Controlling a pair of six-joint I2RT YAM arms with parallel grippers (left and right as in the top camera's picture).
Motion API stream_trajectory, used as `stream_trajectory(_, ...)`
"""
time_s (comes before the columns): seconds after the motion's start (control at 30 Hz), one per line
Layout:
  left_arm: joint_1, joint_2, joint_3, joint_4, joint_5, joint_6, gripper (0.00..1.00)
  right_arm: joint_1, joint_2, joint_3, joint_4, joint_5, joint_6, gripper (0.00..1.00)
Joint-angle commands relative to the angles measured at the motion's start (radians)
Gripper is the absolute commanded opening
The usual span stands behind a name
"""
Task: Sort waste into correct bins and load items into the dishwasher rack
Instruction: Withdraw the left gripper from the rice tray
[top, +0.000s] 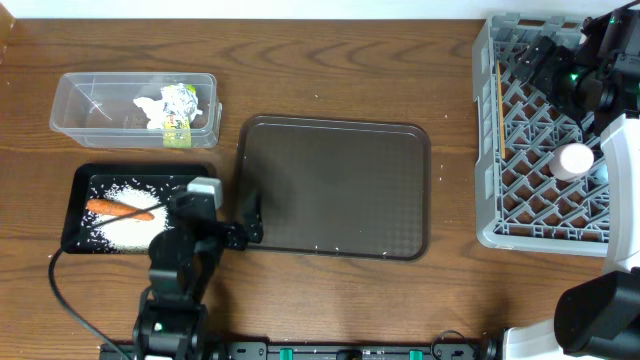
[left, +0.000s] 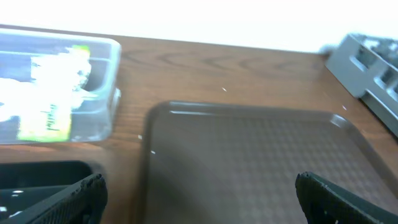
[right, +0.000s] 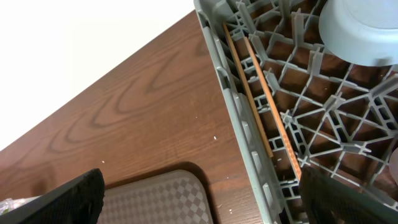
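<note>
At the far right, we hold the right gripper (right: 199, 186) wide open and empty above the grey rack (top: 487, 150), where the chopsticks (right: 261, 106) lie along its left wall. The left gripper (left: 199, 186), equally wide and empty, hangs between the black tray (top: 75, 215) of rice (top: 125, 230) and the brown serving tray (top: 335, 190). Dropping could clip a rim and scatter rice.

Clear tub (top: 75, 92) at far left holds crumpled white tissue (top: 150, 108) and yellow-green wrapper (top: 178, 118), black tray (top: 78, 182) beside it holds loose rice (top: 125, 230) and orange carrot (top: 118, 209), grey lattice rack (top: 487, 150) at right holds wooden chopsticks (right: 258, 106) along its wall plus light blue bowl (right: 360, 31)
</note>
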Motion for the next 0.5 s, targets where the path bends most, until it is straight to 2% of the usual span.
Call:
stream_trajectory(0.0,0.031,-0.074,-0.033,0.02,-0.024,0.019,1.0,-0.005,0.006,0.005,-0.002,-0.006,0.011,0.99)
stream_trajectory(0.3,0.054,-0.257,-0.126,0.031,-0.031,0.019,1.0,-0.005,0.006,0.005,-0.002,-0.006,0.011,0.99)
stream_trajectory(0.47,0.054,-0.328,-0.207,0.109,-0.032,0.019,1.0,-0.005,0.006,0.005,-0.002,-0.006,0.011,0.99)
